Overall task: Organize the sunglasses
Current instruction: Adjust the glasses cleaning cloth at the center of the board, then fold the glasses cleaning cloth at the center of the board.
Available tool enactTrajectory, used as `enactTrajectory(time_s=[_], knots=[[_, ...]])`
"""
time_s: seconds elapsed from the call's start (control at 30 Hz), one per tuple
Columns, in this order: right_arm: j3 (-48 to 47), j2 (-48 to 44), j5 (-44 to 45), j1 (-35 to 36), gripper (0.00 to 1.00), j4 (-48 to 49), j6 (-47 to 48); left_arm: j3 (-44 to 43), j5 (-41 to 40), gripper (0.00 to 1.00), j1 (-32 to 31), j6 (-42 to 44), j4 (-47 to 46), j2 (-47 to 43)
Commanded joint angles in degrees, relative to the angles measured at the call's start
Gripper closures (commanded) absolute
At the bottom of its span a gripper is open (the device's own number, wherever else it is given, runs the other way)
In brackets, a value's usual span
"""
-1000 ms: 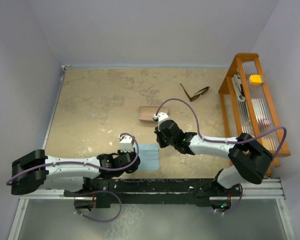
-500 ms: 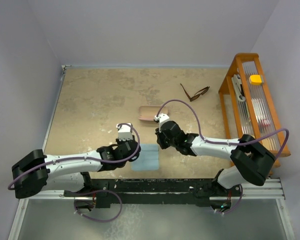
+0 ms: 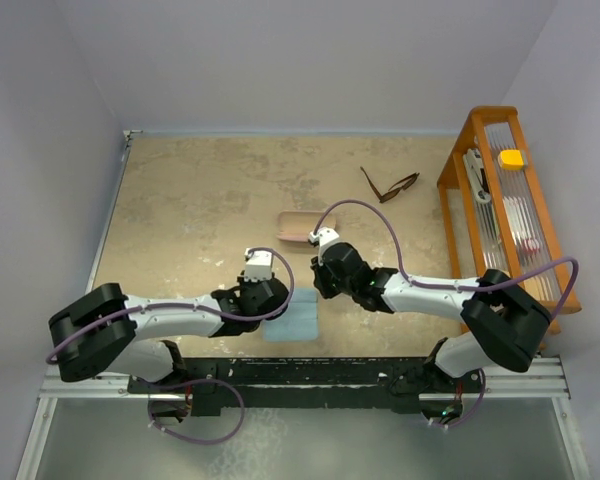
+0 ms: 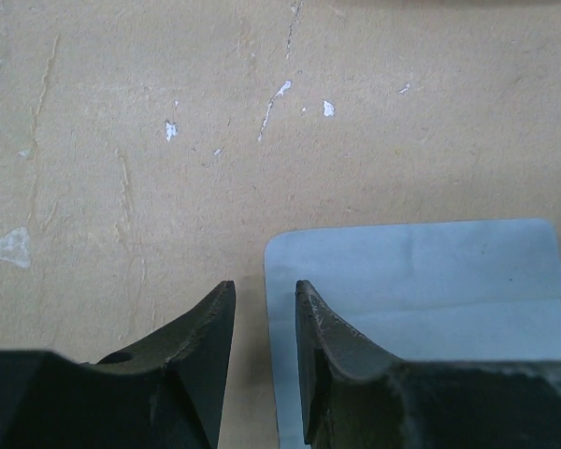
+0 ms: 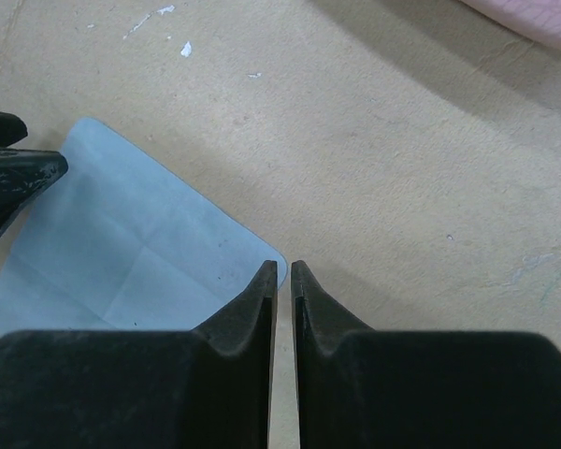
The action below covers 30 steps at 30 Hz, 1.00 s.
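The sunglasses (image 3: pixel 390 186) lie on the bench (image 3: pixel 180 200) with the arms unfolded, far ahead of the right hand (image 5: pixel 283 271) and to its right side, near an orange rack (image 3: pixel 450 180). The pink case (image 3: pixel 298 226) lies just ahead of this hand. Its fingers are almost together, only a thin slit between them, and they hold nothing. A corner of the blue cloth (image 5: pixel 122 253) is just left of its tips. The left hand (image 4: pixel 262 295) is a little open and empty, one finger over the cloth's edge, the other over bare bench

Light blue cloth (image 3: pixel 302 315), pink case (image 3: pixel 298 227), dark brown sunglasses (image 3: pixel 398 186).
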<state>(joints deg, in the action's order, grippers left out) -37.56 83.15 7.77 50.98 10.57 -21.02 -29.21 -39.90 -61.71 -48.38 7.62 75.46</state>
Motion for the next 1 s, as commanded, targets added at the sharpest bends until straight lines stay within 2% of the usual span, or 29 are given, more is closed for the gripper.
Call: enactTrajectory(time_s=[0.0,0.97], knots=[[0.83,-1.88,-0.33,-0.09,0.86,1.84,0.54,-3.52,-1.24,0.71,0.45,0.95,-2.08,2.82],[2.27,-1.86,-0.74,-0.1,0.86,3.2,0.22,-4.97,0.02,0.71,2.23,0.48,-4.7,7.91]])
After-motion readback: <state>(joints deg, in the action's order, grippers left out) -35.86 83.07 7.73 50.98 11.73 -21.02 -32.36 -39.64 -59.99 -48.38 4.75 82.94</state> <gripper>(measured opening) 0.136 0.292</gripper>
